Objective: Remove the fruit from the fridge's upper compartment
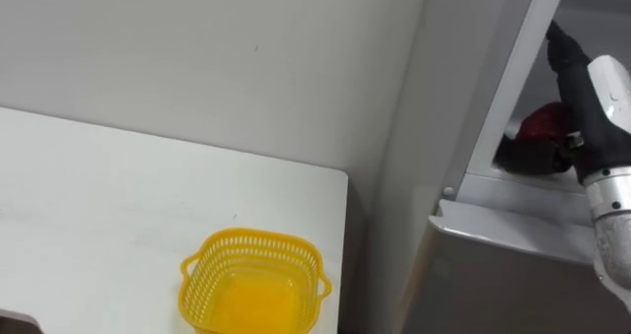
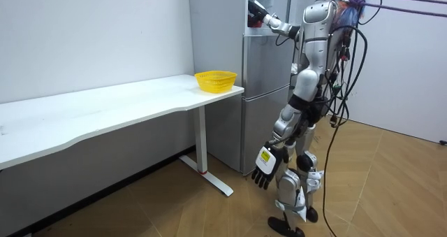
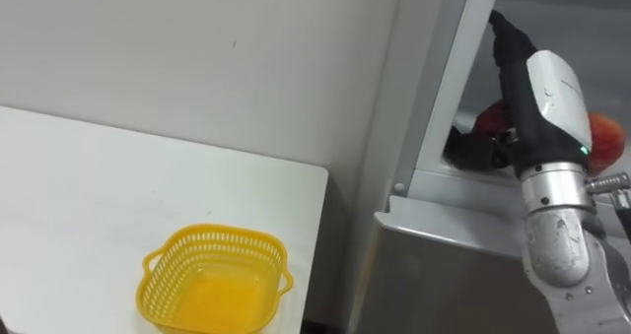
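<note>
The robot stands facing the tall grey metal fridge [image 2: 265, 90], beside the end of the long white desk [image 1: 118, 206]. Its right arm is raised and reaches into the open upper compartment. The right hand [image 3: 525, 107] is inside, with its dark fingers [image 1: 527, 157] touching a dark red round fruit [image 3: 490, 119] on the compartment's floor, just behind the front ledge. The fingers seem to cup the fruit from below and in front, but I cannot tell whether they have closed on it. The left hand [image 2: 264, 168] hangs beside the thigh with its fingers loosely straight, holding nothing.

By my reading the task is about half done: the upper compartment stands open and the reach has been made, but the fruit is not yet lifted out. What is left is to secure the hold, draw the fruit clear over the ledge and, most likely, put it in the yellow plastic mesh basket [image 1: 258, 238] at the near corner of the desk.

Count: one fridge, one desk, one basket, which is empty. There are probably two fruits, as a lighter red-orange round thing [image 3: 607, 142] shows to the right of the forearm.
</note>
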You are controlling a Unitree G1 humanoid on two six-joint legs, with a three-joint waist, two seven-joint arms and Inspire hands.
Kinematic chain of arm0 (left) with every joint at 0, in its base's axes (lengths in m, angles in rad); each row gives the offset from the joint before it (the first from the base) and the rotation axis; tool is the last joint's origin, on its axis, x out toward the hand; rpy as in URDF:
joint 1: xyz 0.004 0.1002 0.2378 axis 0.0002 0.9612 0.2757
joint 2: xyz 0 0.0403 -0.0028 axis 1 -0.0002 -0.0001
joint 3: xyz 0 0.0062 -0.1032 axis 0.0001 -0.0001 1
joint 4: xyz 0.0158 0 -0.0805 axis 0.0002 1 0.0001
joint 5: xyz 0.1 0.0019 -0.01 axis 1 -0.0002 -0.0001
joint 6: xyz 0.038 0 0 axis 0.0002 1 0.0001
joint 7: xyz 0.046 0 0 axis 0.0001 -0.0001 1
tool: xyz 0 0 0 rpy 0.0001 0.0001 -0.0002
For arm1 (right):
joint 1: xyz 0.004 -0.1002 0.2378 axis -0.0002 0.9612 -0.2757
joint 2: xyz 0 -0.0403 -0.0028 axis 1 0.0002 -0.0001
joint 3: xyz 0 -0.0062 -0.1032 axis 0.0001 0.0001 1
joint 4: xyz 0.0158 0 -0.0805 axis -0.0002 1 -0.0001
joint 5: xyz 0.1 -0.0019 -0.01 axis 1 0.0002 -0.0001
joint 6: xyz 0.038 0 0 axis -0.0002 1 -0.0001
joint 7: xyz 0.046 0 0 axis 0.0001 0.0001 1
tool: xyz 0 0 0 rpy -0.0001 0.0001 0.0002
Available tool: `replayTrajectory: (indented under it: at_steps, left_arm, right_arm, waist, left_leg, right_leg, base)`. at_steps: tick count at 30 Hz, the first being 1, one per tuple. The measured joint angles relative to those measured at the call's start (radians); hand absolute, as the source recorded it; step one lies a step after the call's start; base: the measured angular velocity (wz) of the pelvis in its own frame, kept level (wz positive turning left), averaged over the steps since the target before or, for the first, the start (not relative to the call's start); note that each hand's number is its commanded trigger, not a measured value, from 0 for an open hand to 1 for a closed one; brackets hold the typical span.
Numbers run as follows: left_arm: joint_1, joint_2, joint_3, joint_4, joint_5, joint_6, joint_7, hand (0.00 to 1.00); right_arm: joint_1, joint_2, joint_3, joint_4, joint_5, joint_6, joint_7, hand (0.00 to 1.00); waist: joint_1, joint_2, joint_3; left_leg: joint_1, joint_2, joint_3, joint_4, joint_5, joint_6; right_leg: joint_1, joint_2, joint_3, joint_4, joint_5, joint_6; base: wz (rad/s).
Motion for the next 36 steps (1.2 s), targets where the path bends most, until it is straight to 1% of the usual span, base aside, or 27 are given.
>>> replayTrajectory:
  at_steps: [2, 3, 7, 10, 14, 17, 25, 28, 31, 36]
  left_arm:
    - [0.003, 0.000, 0.000, -0.010, -0.001, 0.006, 0.000, 0.00]
    - [0.007, 0.000, 0.000, -0.022, -0.001, 0.016, 0.000, 0.00]
    - [0.008, 0.001, 0.000, -0.024, -0.001, 0.025, -0.001, 0.00]
    - [0.007, 0.001, -0.001, -0.023, -0.001, 0.037, -0.002, 0.00]
    - [0.007, 0.001, -0.001, -0.020, -0.001, 0.048, -0.005, 0.00]
    - [0.008, 0.001, -0.001, -0.020, -0.001, 0.062, -0.008, 0.00]
    - [0.006, 0.002, -0.001, -0.021, -0.001, 0.067, -0.012, 0.00]
    - [0.005, 0.001, -0.002, -0.021, -0.001, 0.069, -0.013, 0.00]
    - [0.005, 0.001, -0.002, -0.021, -0.002, 0.081, -0.012, 0.00]
    - [0.005, 0.001, -0.003, -0.021, -0.001, 0.089, -0.009, 0.00]
  right_arm:
    - [0.000, -0.003, 0.001, 0.004, 0.047, 0.003, 0.026, 0.00]
    - [-0.001, -0.003, 0.001, 0.005, 0.082, 0.009, 0.045, 0.00]
    - [-0.036, -0.008, 0.002, 0.061, 0.165, 0.020, 0.102, 0.00]
    - [-0.039, -0.011, 0.003, 0.086, 0.166, 0.022, 0.129, 0.00]
    - [-0.039, -0.026, 0.003, 0.093, 0.159, 0.028, 0.166, 0.00]
    - [-0.042, -0.030, 0.003, 0.093, 0.147, 0.044, 0.188, 0.00]
    - [-0.061, -0.037, -0.001, 0.109, 0.121, 0.065, 0.244, 0.00]
    - [-0.068, -0.037, -0.002, 0.117, 0.121, 0.065, 0.253, 0.00]
    - [-0.068, -0.037, -0.005, 0.117, 0.122, 0.065, 0.259, 0.00]
    - [-0.069, -0.037, -0.008, 0.123, 0.122, 0.066, 0.262, 0.00]
  waist:
    - [0.002, 0.002, -0.0005]
    - [0.003, 0.004, -0.0015]
    - [0.003, 0.007, -0.0035]
    - [0.003, 0.004, -0.0042]
    - [0.004, -0.001, -0.0017]
    - [0.004, -0.006, 0.0010]
    - [0.003, -0.011, -0.0008]
    - [0.003, -0.011, -0.0010]
    - [0.002, -0.011, -0.0011]
    - [0.002, -0.010, -0.0014]
  left_leg:
    - [0.005, 0.001, 0.001, 0.000, 0.000, 0.000]
    - [0.008, 0.001, 0.001, -0.001, 0.000, 0.000]
    - [0.022, 0.003, 0.001, -0.003, 0.000, 0.000]
    - [0.033, 0.003, 0.000, -0.007, 0.000, -0.001]
    - [0.031, 0.003, 0.000, -0.001, 0.000, 0.000]
    - [0.031, 0.004, 0.000, 0.001, 0.000, 0.000]
    - [0.028, 0.003, 0.001, 0.002, 0.000, 0.000]
    - [0.028, 0.003, 0.001, 0.002, 0.000, 0.000]
    - [0.027, 0.003, 0.001, 0.002, 0.000, 0.000]
    - [0.027, 0.003, 0.001, 0.003, 0.000, 0.000]
  right_leg:
    - [0.004, 0.000, 0.001, 0.000, 0.000, 0.000]
    - [0.007, -0.005, 0.001, 0.001, 0.000, 0.000]
    - [0.023, -0.005, -0.005, 0.001, 0.000, 0.000]
    - [0.035, -0.005, -0.007, 0.001, 0.000, 0.000]
    - [0.036, -0.006, -0.007, 0.005, 0.000, 0.000]
    - [0.031, -0.007, -0.006, 0.016, 0.000, 0.000]
    - [0.027, -0.007, -0.005, 0.017, 0.000, 0.000]
    - [0.027, -0.006, -0.005, 0.017, 0.000, 0.000]
    - [0.026, -0.006, -0.005, 0.017, 0.000, 0.000]
    - [0.027, -0.006, -0.005, 0.017, 0.000, 0.000]
  base:
    - [0.00]
    - [0.00]
    - [0.01]
    - [0.03]
    - [0.00]
    - [0.00]
    - [0.00]
    - [0.00]
    - [0.00]
    - [0.00]
